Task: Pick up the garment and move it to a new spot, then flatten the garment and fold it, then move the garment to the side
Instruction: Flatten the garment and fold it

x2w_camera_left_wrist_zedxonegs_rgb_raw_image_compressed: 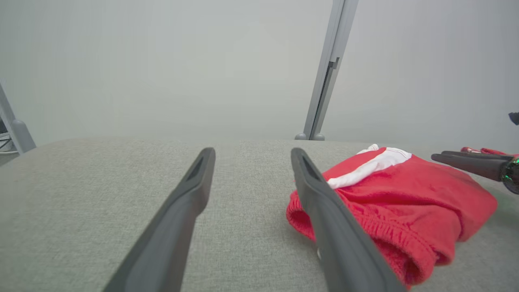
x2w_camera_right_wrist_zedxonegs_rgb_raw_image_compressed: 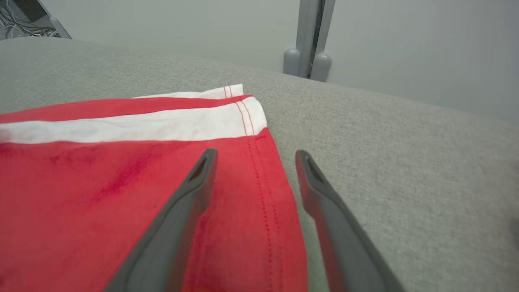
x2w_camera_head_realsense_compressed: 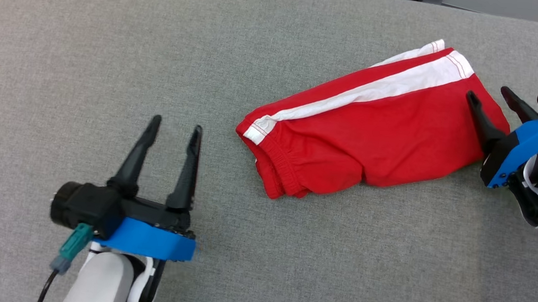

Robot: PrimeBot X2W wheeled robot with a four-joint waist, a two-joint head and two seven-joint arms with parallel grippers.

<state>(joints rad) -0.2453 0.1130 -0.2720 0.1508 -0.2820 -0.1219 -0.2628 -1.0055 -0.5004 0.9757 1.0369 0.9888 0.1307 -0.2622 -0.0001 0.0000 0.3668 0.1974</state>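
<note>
Folded red shorts [x2w_camera_head_realsense_compressed: 373, 126] lie on grey counter [x2w_camera_head_realsense_compressed: 113, 35], right of centre. At hem end the right tool [x2w_camera_head_realsense_compressed: 488, 92] is spread wide, one finger over fabric, gripping nothing. Off the waistband side, the left tool [x2w_camera_head_realsense_compressed: 177, 124] is spread wide, empty, apart.

The head camera looked steeply down on the grey tabletop [x2w_camera_head_realsense_compressed: 288, 269]. The wrist cameras sat low and close over it, looking along the left tool [x2w_camera_left_wrist_zedxonegs_rgb_raw_image_compressed: 252, 151] and right tool [x2w_camera_right_wrist_zedxonegs_rgb_raw_image_compressed: 255, 152] toward a pale wall [x2w_camera_left_wrist_zedxonegs_rgb_raw_image_compressed: 162, 61]. All three shared the red shorts [x2w_camera_head_realsense_compressed: 372, 135].
</note>
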